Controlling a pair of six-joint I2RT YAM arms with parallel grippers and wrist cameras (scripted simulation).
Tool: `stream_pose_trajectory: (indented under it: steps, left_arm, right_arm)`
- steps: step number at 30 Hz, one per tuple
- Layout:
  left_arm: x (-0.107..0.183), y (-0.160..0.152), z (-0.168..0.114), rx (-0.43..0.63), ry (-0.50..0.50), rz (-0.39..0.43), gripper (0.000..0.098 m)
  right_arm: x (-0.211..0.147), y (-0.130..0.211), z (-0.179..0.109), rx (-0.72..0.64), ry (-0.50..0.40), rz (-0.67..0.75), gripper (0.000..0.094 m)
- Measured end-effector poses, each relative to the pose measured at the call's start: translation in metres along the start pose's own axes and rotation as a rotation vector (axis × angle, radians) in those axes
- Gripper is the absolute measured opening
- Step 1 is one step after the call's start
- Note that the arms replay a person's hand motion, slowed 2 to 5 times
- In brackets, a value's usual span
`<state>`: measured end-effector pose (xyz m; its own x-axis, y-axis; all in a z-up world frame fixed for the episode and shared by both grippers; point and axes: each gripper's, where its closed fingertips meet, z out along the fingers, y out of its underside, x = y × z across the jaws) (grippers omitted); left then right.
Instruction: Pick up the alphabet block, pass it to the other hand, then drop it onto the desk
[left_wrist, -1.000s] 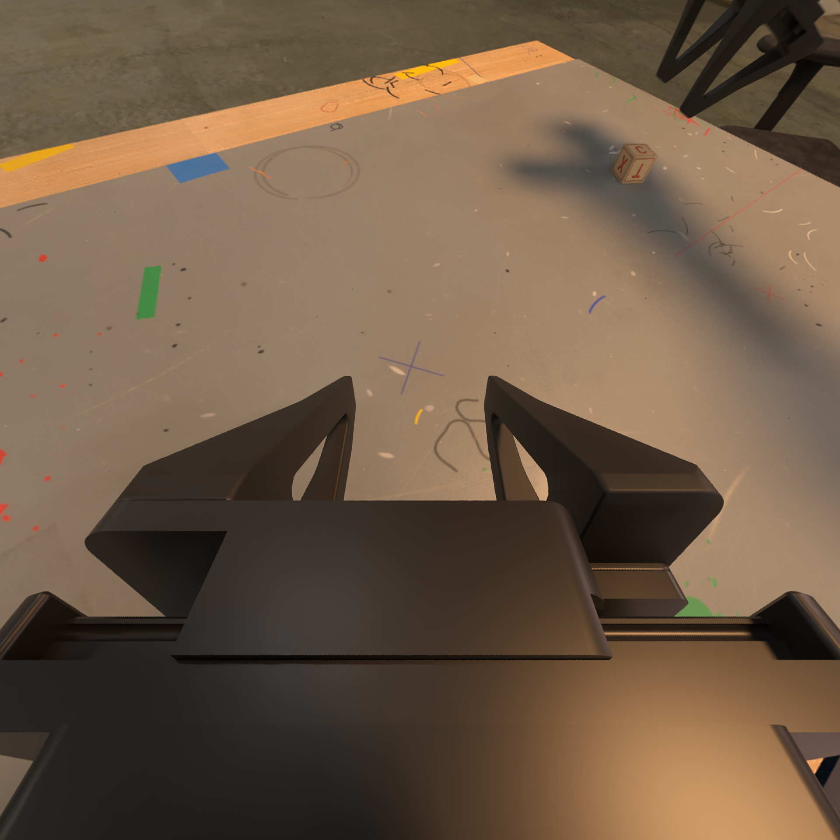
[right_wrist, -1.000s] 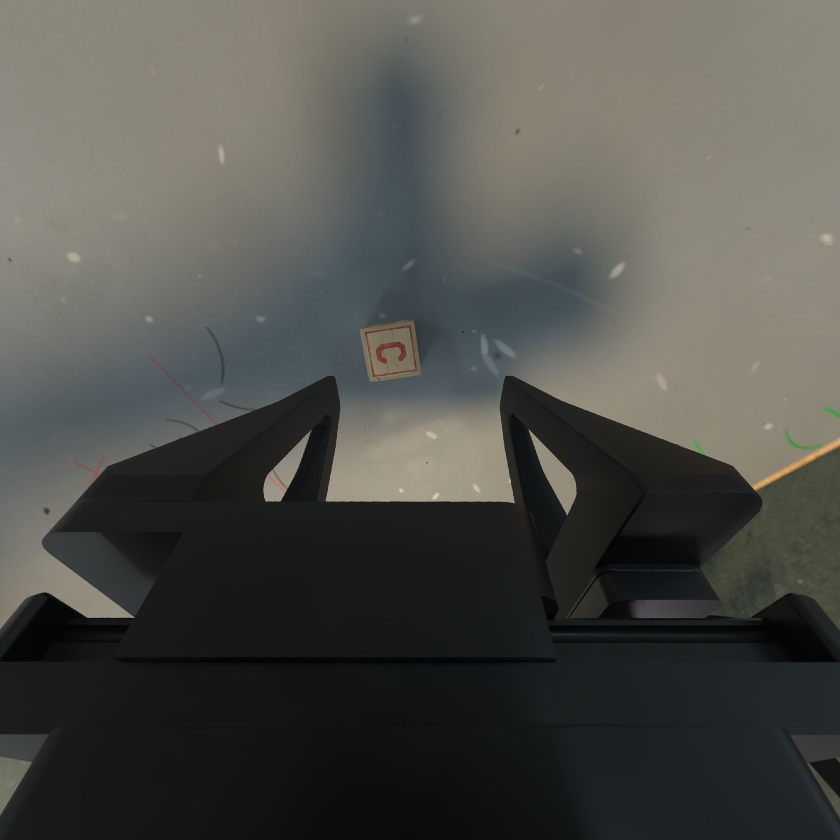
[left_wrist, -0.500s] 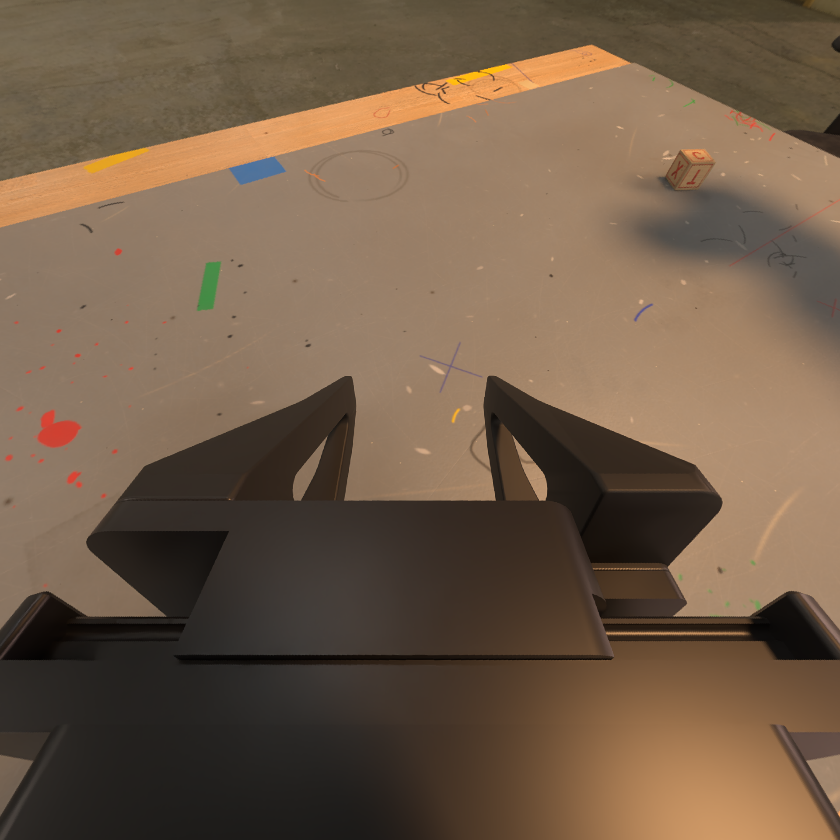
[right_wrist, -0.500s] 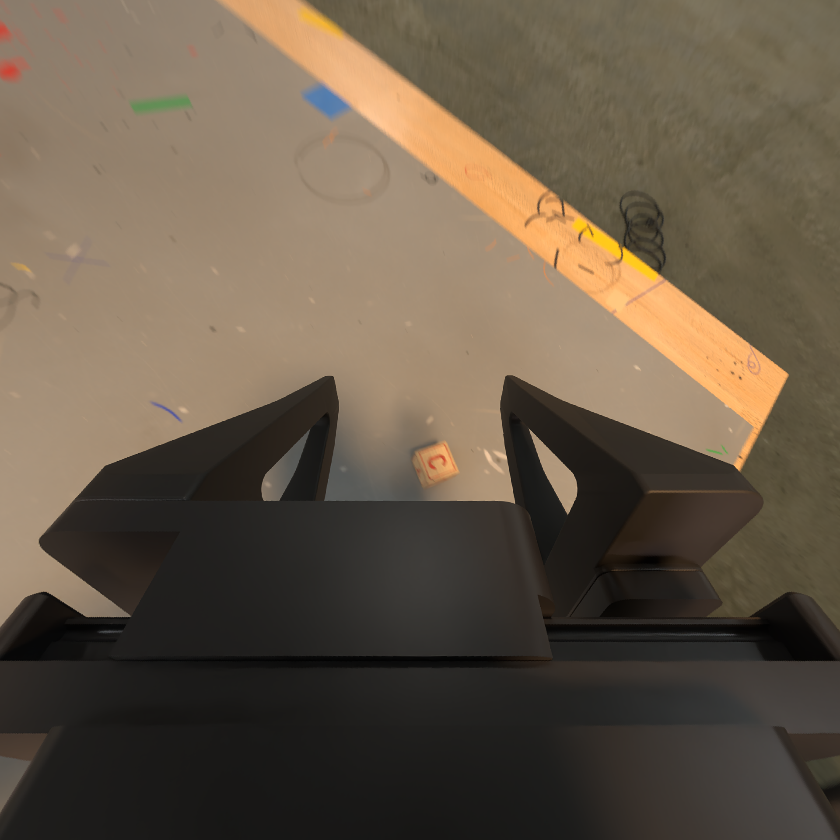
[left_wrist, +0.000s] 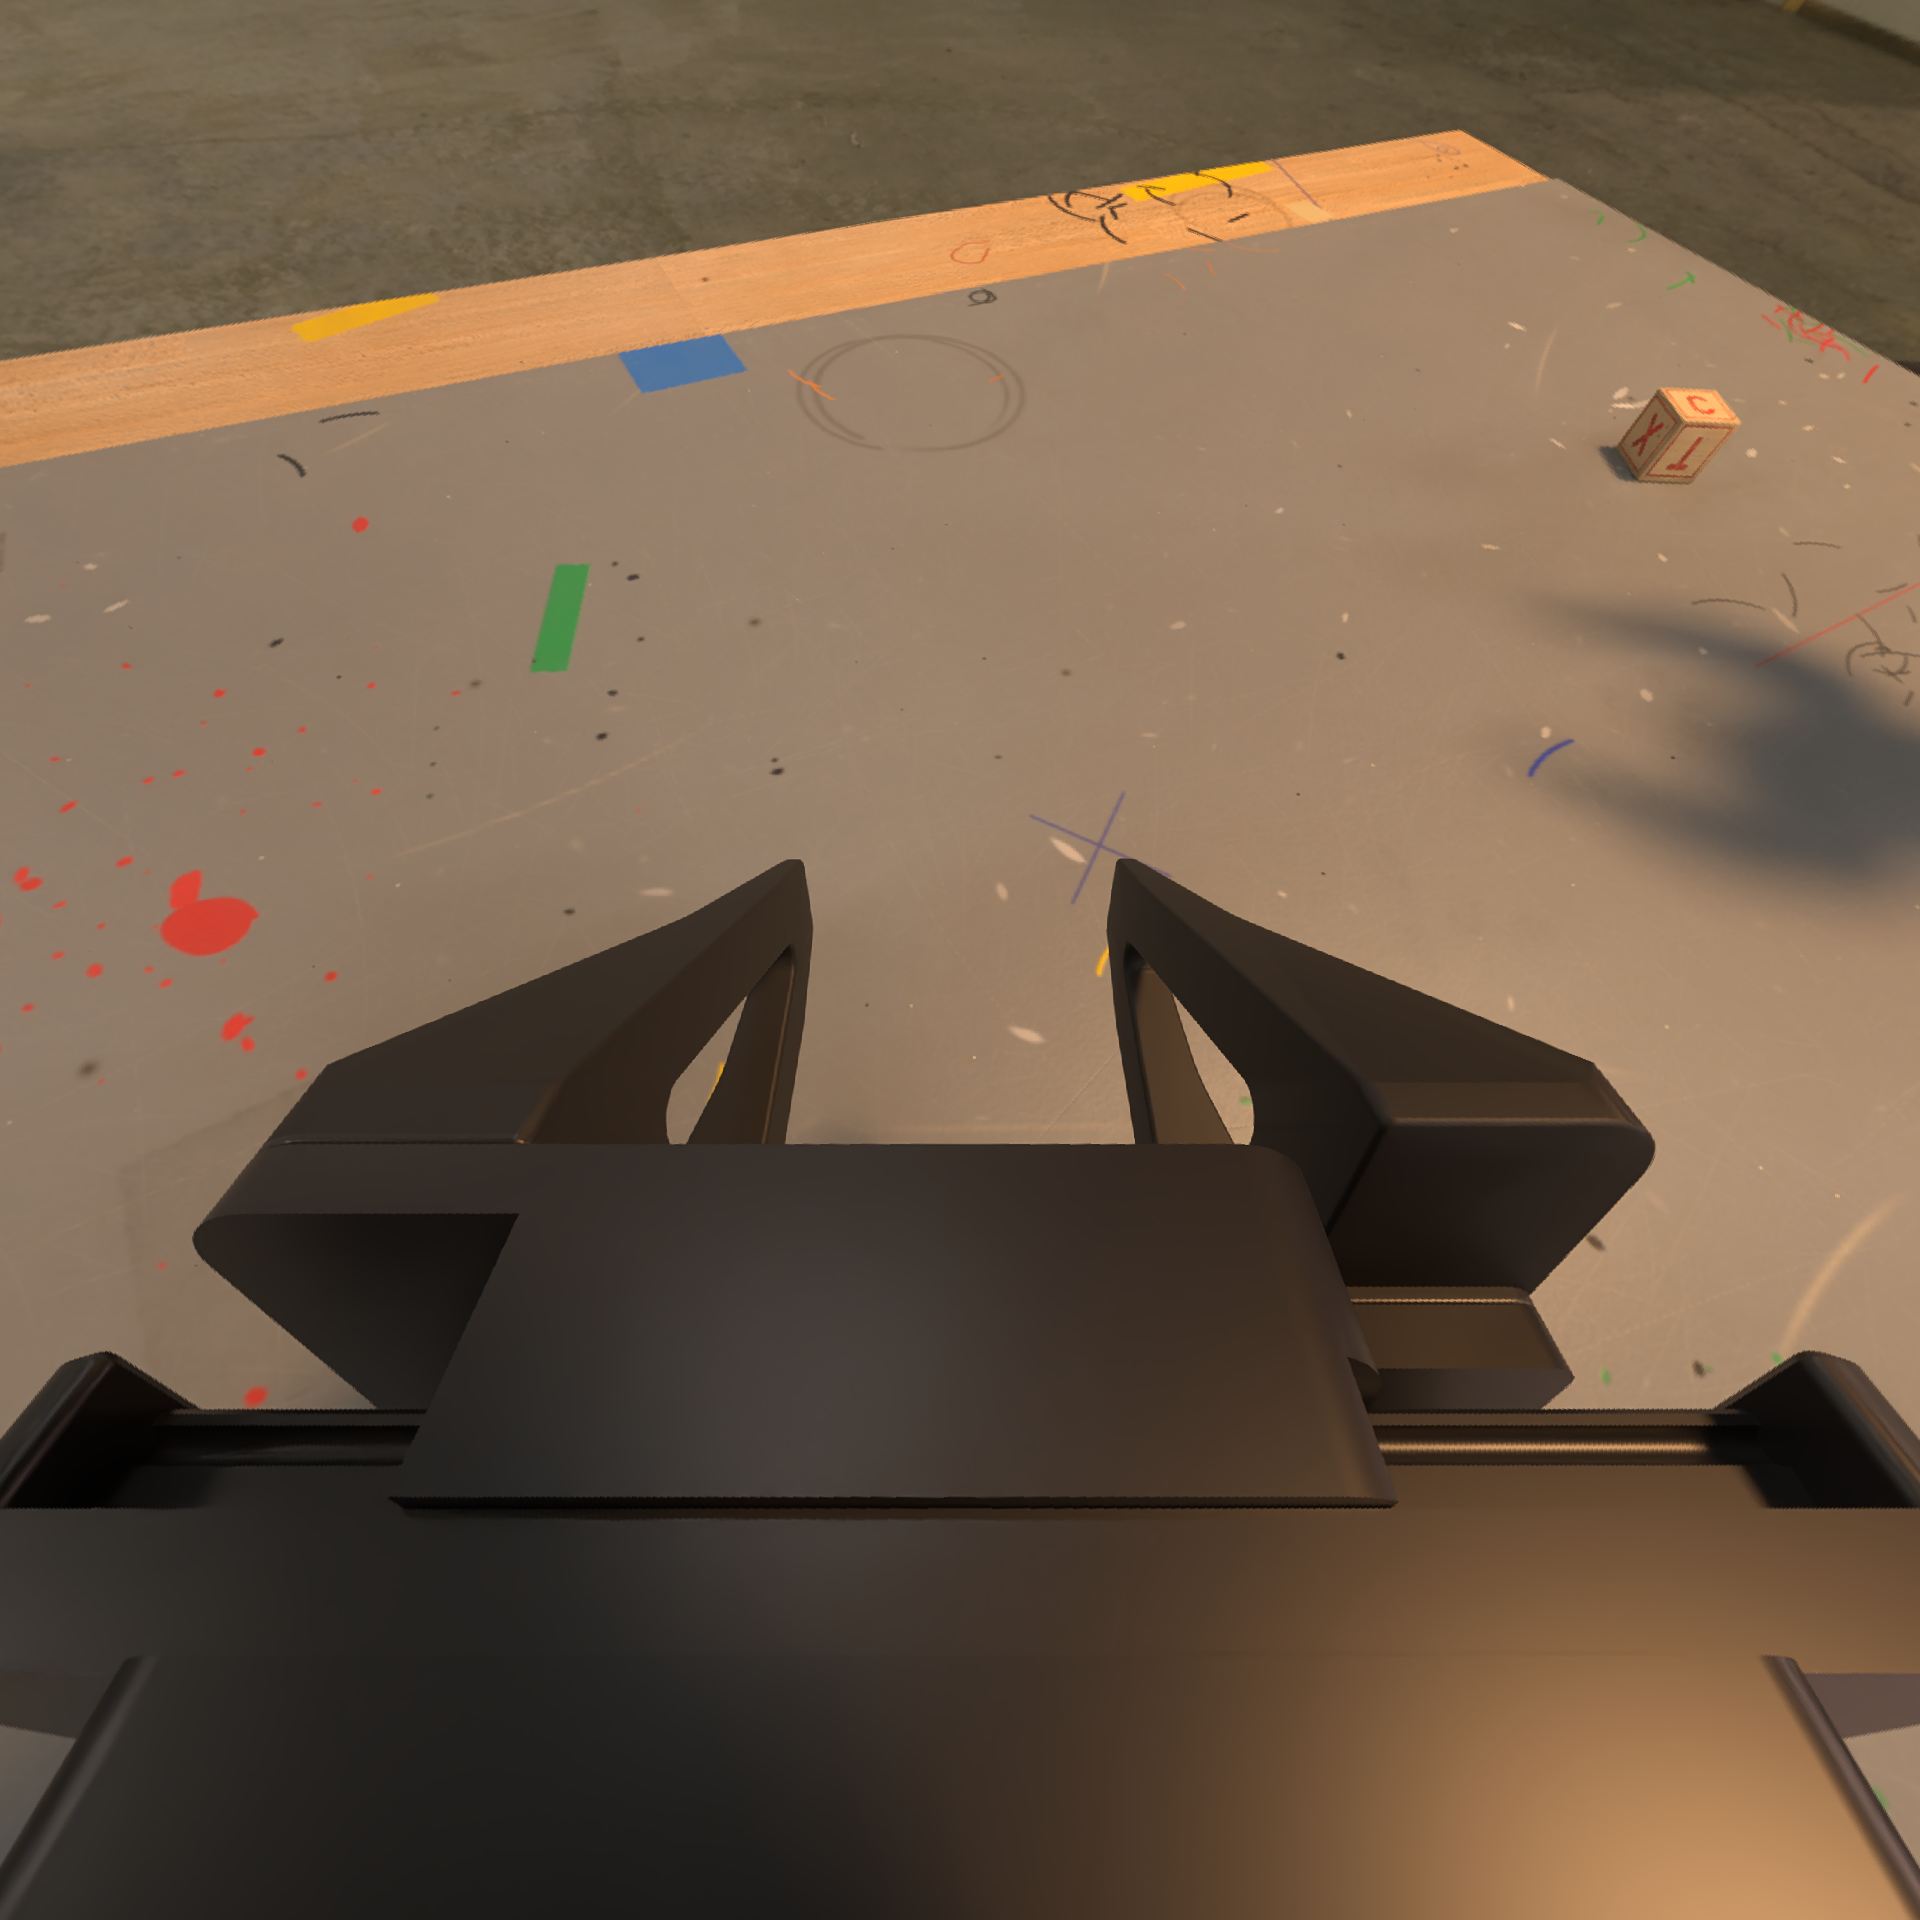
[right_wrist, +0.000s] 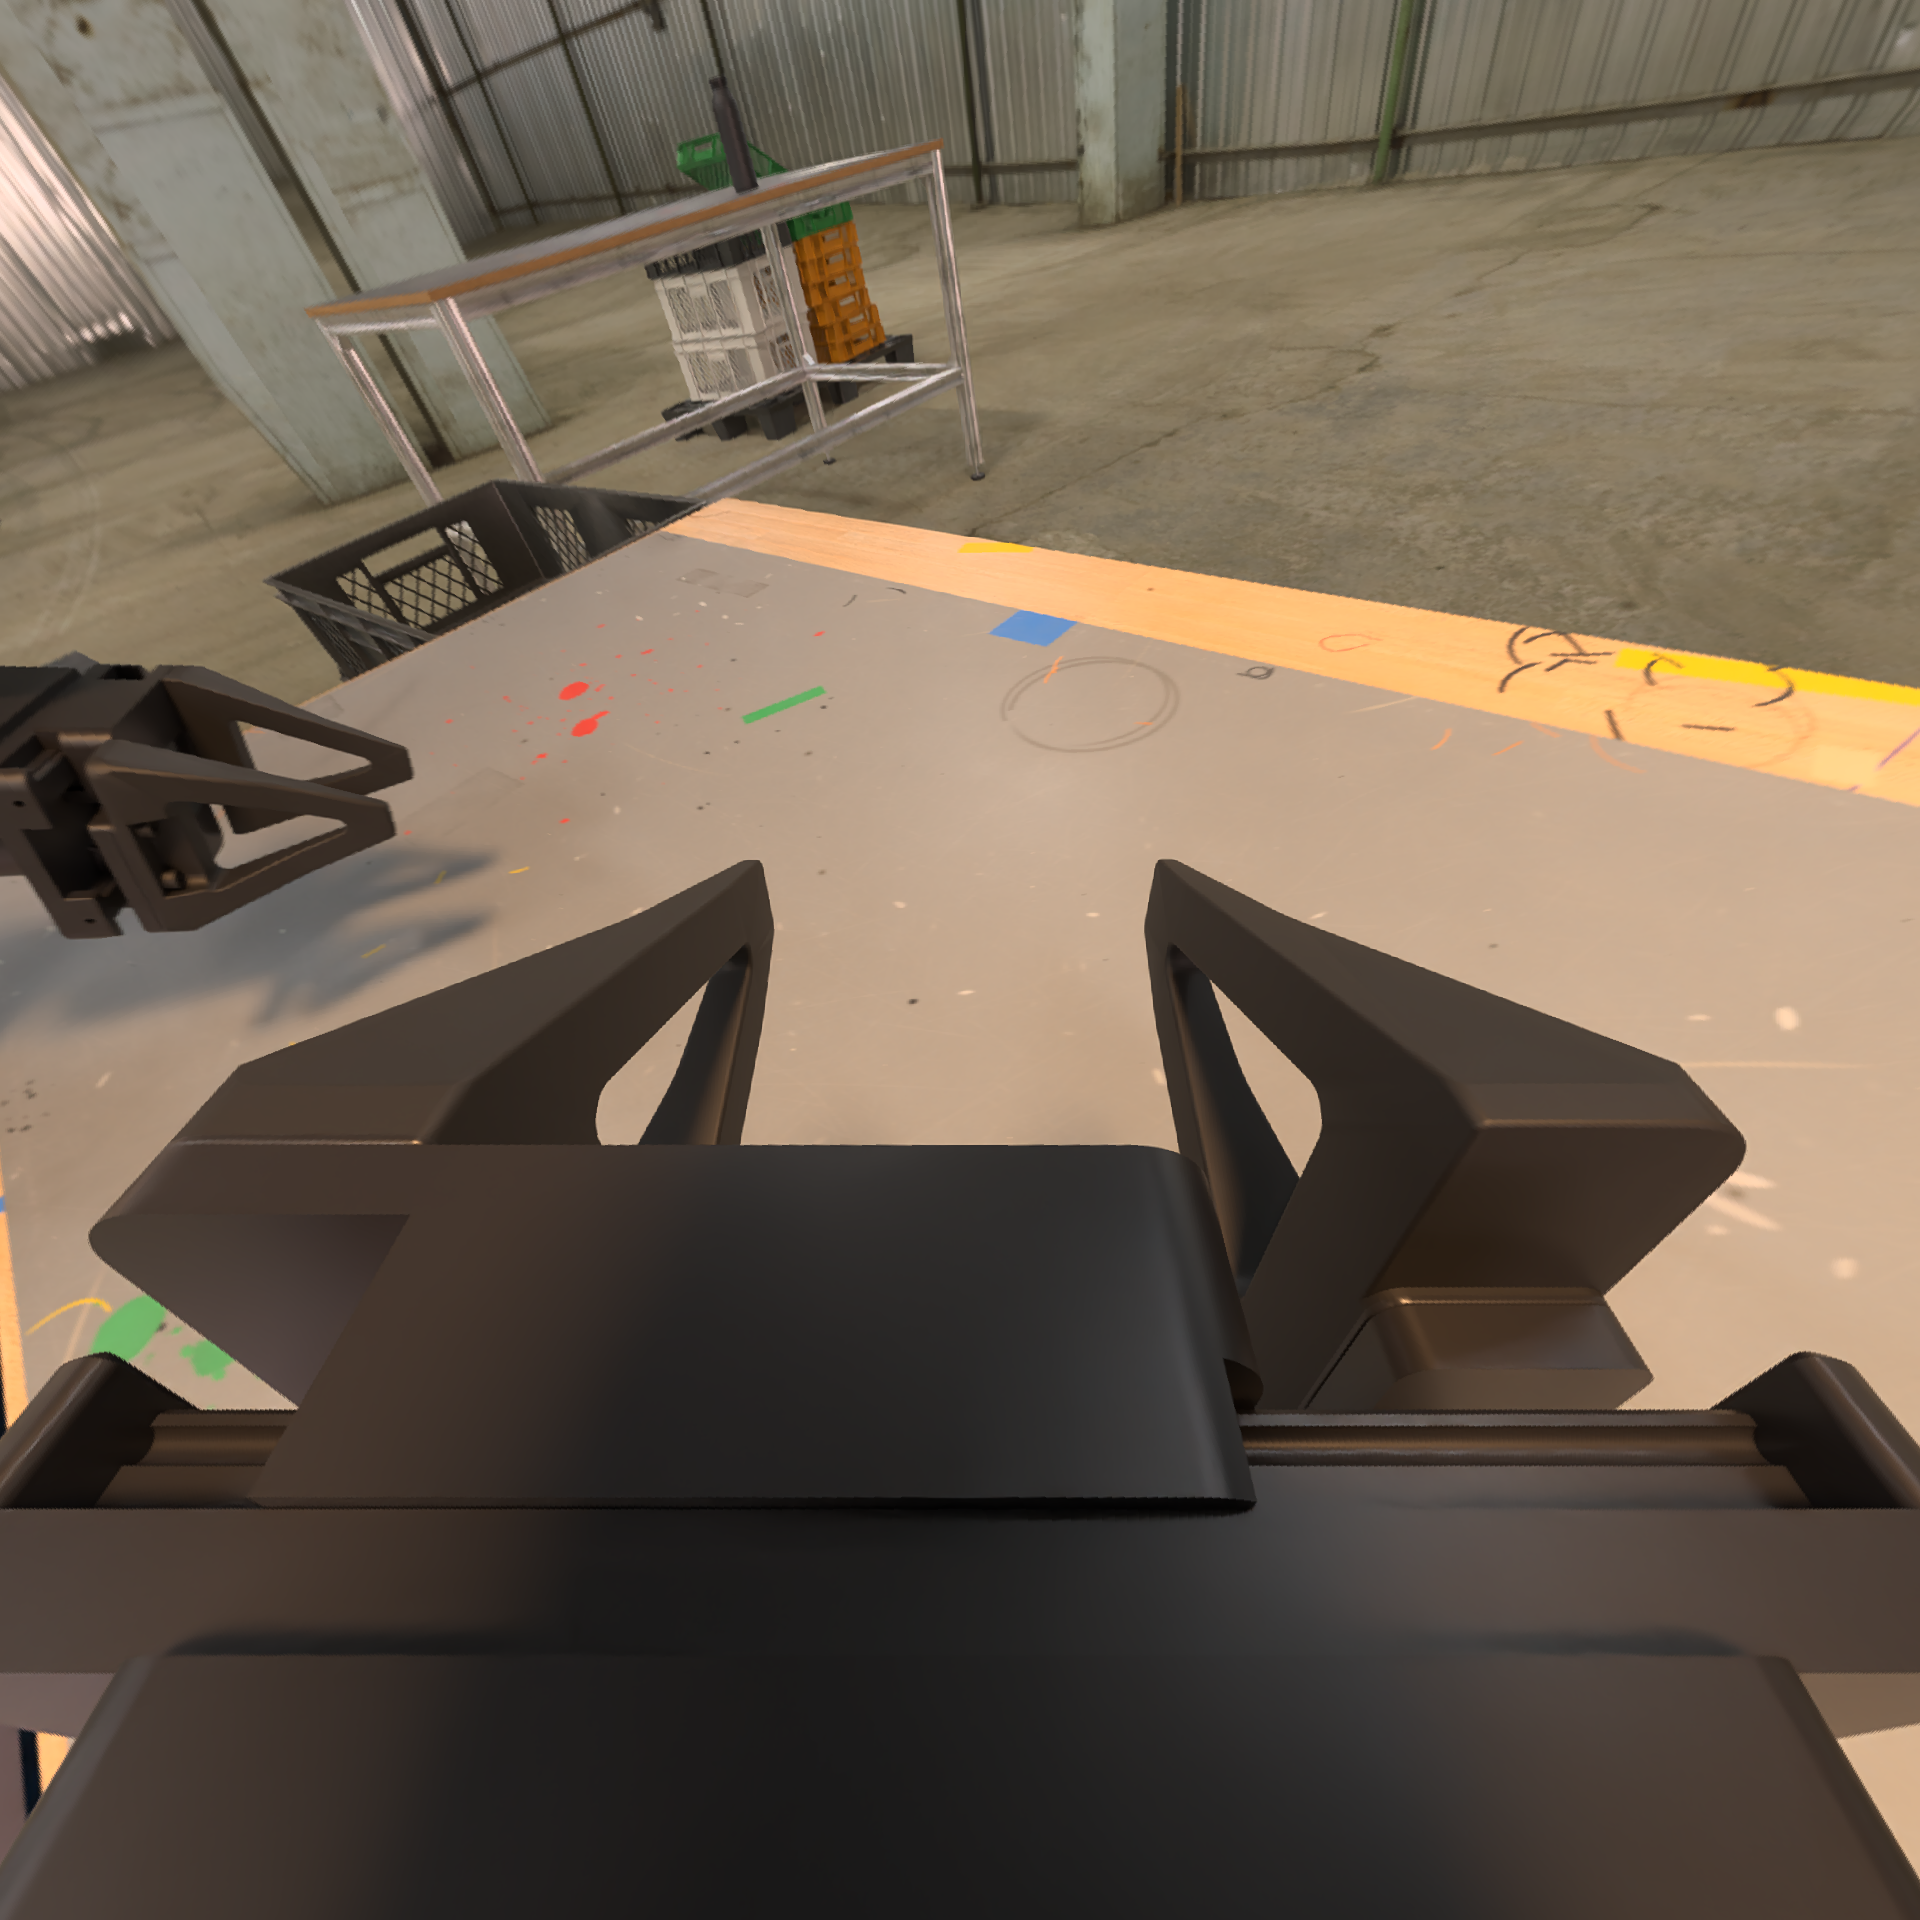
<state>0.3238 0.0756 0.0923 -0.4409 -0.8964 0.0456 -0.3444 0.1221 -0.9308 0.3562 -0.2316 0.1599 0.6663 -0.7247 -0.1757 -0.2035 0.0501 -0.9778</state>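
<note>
The alphabet block (left_wrist: 1677, 448), a small wooden cube with red letters, rests on the grey desk (left_wrist: 935, 644) at the far right of the left wrist view. My left gripper (left_wrist: 956, 883) is open and empty, above the desk, well to the left of the block. It also shows at the left edge of the right wrist view (right_wrist: 390, 795). My right gripper (right_wrist: 961, 883) is open and empty, raised above the desk. The block is out of sight in the right wrist view.
A wooden strip (left_wrist: 727, 281) runs along the desk's far edge. A dark crate (right_wrist: 447, 577) stands beyond the desk's far left corner. A metal table (right_wrist: 665, 270) with stacked crates (right_wrist: 769, 301) behind it stands far off on the concrete floor. Paint marks dot the desk.
My right gripper has lifted and tilted up from pointing down over the block, which has left its view. My left gripper has drifted left, so the block sits farther right in its view.
</note>
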Motion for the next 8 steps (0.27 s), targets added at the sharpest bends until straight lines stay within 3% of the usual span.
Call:
stream_pose_trajectory:
  steps: [8]
  left_arm:
    - [-0.006, 0.002, 0.0, -0.005, -0.028, -0.02, 0.0495]
  right_arm:
    - [-0.034, 0.031, 0.009, 0.008, -0.004, 0.032, 0.0654]
